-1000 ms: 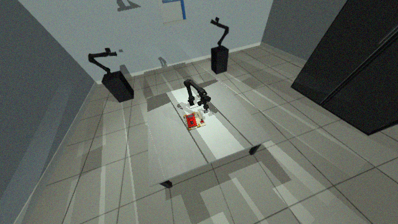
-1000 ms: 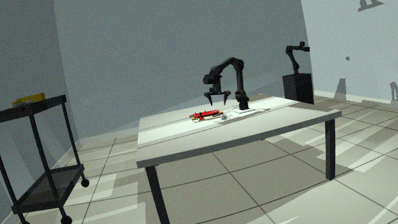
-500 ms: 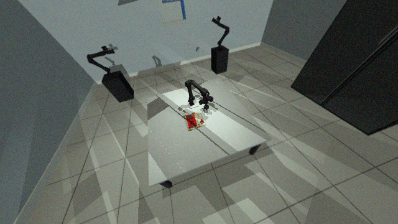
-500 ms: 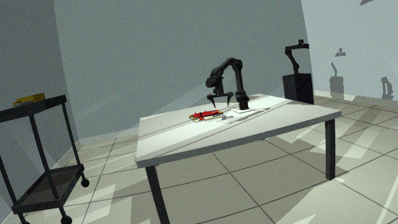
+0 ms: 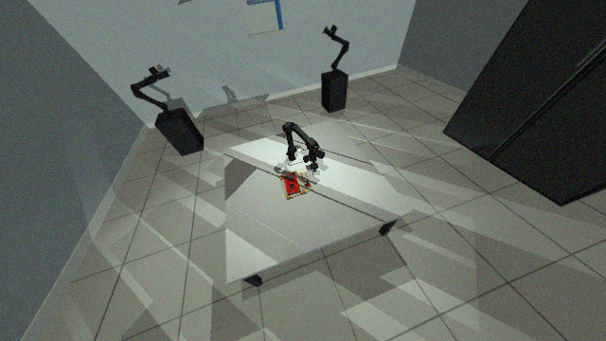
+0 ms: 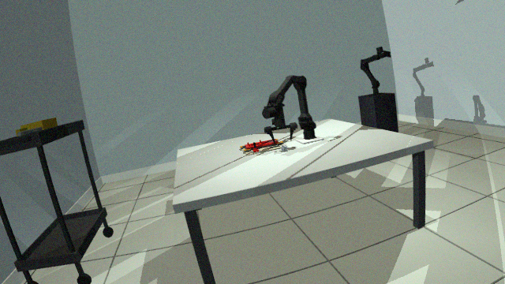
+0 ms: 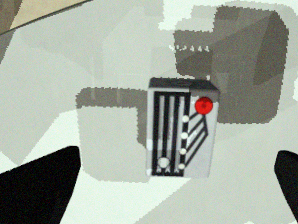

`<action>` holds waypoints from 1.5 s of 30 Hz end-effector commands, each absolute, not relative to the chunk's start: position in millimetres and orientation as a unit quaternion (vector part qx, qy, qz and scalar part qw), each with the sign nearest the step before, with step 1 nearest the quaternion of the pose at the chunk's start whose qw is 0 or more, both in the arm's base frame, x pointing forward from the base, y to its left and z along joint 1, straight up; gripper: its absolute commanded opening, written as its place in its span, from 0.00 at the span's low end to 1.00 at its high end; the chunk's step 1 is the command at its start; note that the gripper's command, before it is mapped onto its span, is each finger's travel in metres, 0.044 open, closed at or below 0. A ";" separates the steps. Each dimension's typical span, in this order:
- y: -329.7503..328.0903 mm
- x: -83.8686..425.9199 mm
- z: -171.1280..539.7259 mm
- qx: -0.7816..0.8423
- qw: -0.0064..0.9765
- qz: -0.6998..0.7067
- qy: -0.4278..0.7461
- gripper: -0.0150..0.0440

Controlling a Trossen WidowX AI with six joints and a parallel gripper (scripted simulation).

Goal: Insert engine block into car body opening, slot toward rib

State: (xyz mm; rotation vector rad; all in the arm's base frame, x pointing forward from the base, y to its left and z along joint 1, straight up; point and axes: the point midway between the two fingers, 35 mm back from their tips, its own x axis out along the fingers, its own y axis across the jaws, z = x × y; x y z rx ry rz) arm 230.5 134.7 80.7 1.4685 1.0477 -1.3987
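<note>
Engine block outside the car body, below an open, unloaded gripper.

The engine block (image 6: 284, 148) (image 7: 183, 131), grey with black bars and a red disc, lies on the table (image 5: 284, 227) (image 6: 308, 177), near the red car body (image 5: 292, 185) (image 6: 260, 144). In the wrist view it sits between the widely parted fingertips of the gripper (image 5: 314, 170) (image 6: 282, 135) (image 7: 179, 159), with a gap on either side; neither finger touches it there. The arm (image 5: 300, 130) (image 6: 293, 80) rises from its base, bends over at the elbow and drops its wrist, fingers pointing down at the table. The finger ends are partly cut off by the lower corners of the wrist view. In the top view the block is too small to make out with certainty; the body's opening and rib cannot be resolved.
</note>
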 end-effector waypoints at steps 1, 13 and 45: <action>133.7 229.6 73.1 0.581 0.417 -0.562 0.416 1.00; 134.2 229.5 53.7 0.581 0.417 -0.562 0.415 1.00; 136.8 233.3 72.5 0.582 0.416 -0.562 0.415 0.25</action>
